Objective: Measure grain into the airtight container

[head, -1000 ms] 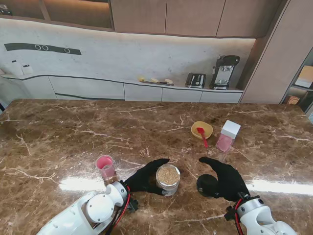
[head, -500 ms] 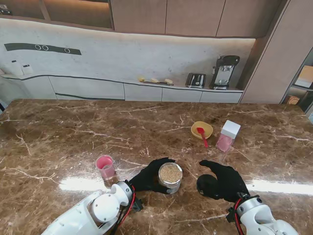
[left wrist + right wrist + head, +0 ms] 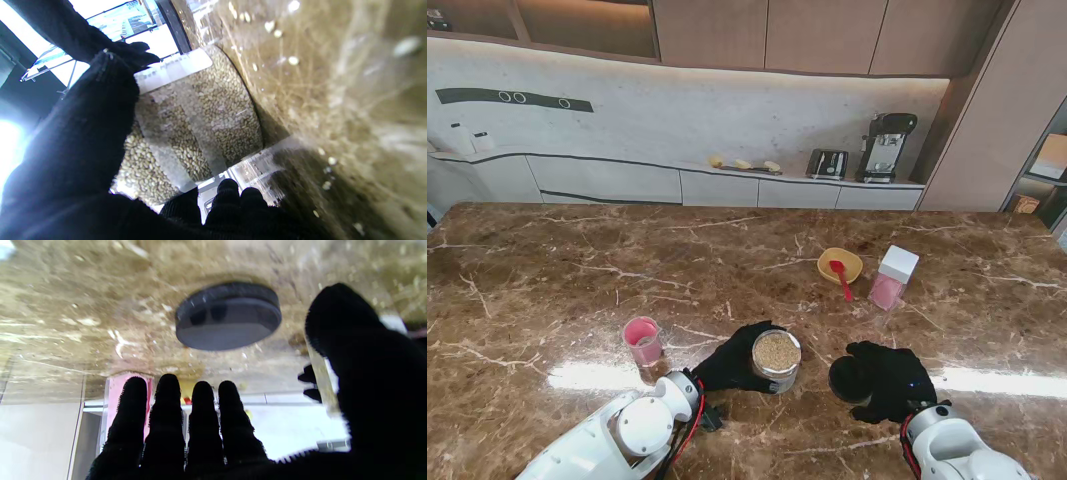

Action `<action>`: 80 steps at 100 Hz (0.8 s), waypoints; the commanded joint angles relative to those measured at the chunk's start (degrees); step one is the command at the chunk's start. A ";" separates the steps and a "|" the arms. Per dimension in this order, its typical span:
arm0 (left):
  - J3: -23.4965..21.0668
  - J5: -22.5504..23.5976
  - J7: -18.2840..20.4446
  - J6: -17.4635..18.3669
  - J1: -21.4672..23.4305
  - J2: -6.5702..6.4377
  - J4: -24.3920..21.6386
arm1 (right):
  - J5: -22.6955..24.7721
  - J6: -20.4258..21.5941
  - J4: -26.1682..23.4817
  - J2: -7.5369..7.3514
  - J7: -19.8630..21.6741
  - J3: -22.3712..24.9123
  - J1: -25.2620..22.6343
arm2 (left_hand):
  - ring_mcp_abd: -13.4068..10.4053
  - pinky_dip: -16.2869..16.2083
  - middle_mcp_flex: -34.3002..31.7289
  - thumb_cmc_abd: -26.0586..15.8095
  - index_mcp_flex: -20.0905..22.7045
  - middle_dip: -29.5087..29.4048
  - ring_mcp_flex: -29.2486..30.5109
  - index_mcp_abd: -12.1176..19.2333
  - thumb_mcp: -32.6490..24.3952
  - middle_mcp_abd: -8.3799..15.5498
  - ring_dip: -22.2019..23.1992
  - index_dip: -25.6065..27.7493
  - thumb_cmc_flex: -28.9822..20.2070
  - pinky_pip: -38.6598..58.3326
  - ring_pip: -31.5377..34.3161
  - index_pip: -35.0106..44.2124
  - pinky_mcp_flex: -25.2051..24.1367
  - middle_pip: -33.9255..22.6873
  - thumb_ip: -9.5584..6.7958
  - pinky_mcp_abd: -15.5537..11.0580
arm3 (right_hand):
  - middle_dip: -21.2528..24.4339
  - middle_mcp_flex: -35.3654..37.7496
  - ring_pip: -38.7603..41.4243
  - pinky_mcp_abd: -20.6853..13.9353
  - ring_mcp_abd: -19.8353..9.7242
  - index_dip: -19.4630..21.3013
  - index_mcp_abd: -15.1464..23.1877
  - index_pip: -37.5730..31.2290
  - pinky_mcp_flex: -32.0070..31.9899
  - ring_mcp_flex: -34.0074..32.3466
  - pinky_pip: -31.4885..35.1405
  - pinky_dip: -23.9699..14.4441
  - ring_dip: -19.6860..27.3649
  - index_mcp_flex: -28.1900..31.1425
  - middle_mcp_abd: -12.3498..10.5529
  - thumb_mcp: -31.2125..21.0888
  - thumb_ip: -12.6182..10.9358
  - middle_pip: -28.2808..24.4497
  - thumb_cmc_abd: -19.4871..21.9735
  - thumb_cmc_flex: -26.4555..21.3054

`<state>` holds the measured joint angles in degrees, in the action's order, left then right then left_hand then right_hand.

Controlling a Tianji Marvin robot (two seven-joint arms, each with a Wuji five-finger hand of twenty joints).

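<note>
**Handling the grain jar and its lid**

The grain jar [image 3: 776,361] stands on the counter [image 3: 577,260] close to the robot, slightly right of centre. It is a clear, straight-walled cylinder, open at the top and filled nearly to the rim with pale grain. Judged from its fill, it is fairly heavy for its size. The wall looks rigid, smooth and likely slippery, and the open top means any tilt can spill grain.

The left hand [image 3: 732,364] is wrapped around the jar wall, thumb on one side and fingers [image 3: 230,191] on the other, holding it at mid-height. This is the correct place: a grip around the wall, below the rim, keeps the jar upright.

The black lid [image 3: 849,378] lies flat on the counter just right of the jar. It is a low, stiff disc, probably light, best taken by its edge. The right hand [image 3: 887,378] hovers over it with its fingers [image 3: 168,413] extended side by side and holds nothing.

Farther from the robot stand a pink cup [image 3: 642,343], a yellow bowl [image 3: 840,263] with a red scoop [image 3: 841,279], and a pink container with a white lid [image 3: 893,277].
</note>
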<state>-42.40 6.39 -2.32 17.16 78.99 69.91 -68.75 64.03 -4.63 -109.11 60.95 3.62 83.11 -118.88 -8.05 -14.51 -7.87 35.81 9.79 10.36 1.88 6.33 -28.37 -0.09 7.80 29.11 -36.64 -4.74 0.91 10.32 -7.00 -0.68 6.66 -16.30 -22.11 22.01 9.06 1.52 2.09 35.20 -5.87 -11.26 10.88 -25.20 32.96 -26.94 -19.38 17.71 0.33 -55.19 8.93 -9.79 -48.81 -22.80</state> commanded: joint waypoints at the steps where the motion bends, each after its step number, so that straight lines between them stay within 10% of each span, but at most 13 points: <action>1: 0.65 0.16 0.69 -0.79 1.61 -0.29 2.56 | -0.66 -0.53 0.10 -0.45 2.97 -0.71 0.20 | 10.50 -0.48 1.68 -1.39 -2.41 0.00 -0.24 1.05 2.01 -0.30 0.03 -0.11 -0.29 6.94 -1.43 -0.51 5.16 1.09 -1.56 15.57 | -0.90 -2.69 -0.12 1.06 0.94 0.71 -1.31 1.03 0.14 2.11 -0.76 -0.95 0.07 -2.85 0.95 -1.50 0.92 0.79 -1.63 2.90; 39: 0.43 1.47 -0.25 0.08 2.06 -0.42 2.15 | 6.20 -2.78 2.19 -1.65 9.95 -6.31 5.72 | 10.26 -0.85 1.68 -2.00 -2.28 0.24 -0.21 0.95 2.64 -0.19 0.23 -0.35 -0.51 7.16 -1.45 -0.79 5.11 1.07 -1.78 15.57 | -2.35 -6.63 2.55 2.99 2.94 1.76 -1.53 2.81 5.71 1.40 3.25 -1.14 -1.42 -6.07 1.71 -1.76 0.77 -0.74 -2.30 -0.66; 80: 0.10 1.36 -0.45 -0.11 2.69 -0.48 1.33 | 9.35 -4.71 5.54 -2.03 10.87 -9.43 8.71 | 10.08 -1.21 1.71 -3.08 -2.42 -0.10 -0.21 0.18 3.45 -0.10 0.18 -0.64 -0.78 7.28 -1.52 -1.53 5.09 1.23 -2.14 15.22 | -12.60 -4.53 15.68 5.07 2.45 12.96 4.18 -6.04 16.93 -8.07 17.32 0.98 -12.01 -3.54 0.18 -2.87 -0.18 -13.56 -2.28 -8.72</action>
<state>-42.94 7.64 -3.20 17.93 80.11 69.82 -69.24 73.65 -8.91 -105.14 59.04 13.62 74.06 -109.87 -7.47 -14.40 -7.87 33.71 9.79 10.36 1.88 5.68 -26.43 -0.29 7.80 29.09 -36.64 -4.74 0.91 9.63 -6.81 -0.68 5.98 -15.97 -33.00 16.99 22.20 5.59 4.67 46.36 -2.84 -16.20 26.32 -29.80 48.26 -26.98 -29.77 13.66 0.80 -56.67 9.05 -21.39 -50.29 -28.20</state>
